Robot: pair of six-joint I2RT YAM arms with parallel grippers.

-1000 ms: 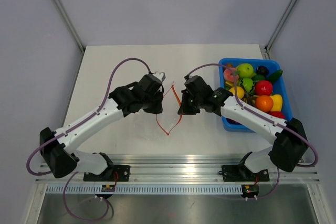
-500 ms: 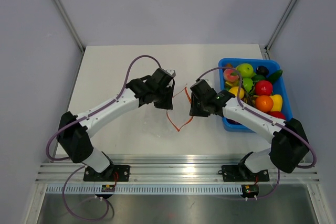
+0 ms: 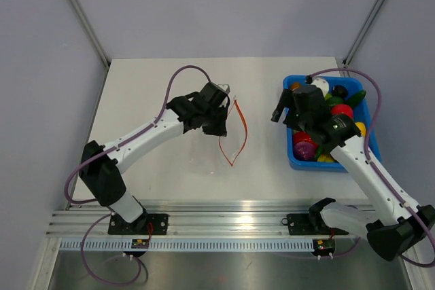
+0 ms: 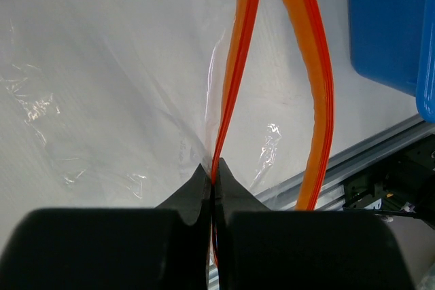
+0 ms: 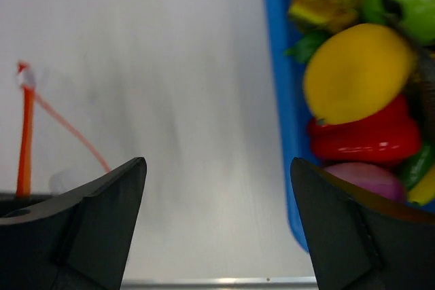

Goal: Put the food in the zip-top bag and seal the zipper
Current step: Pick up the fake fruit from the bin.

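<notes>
Partly hidden behind right arm (image 3: 348, 146): food (image 3: 342, 111).

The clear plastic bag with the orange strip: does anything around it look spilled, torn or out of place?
Nothing stands out. The clear floppy bag is open, one side of its orange zipper strip pinched by the left gripper. All the glossy toy food sits in the blue plastic bin; none has spilled.
</notes>
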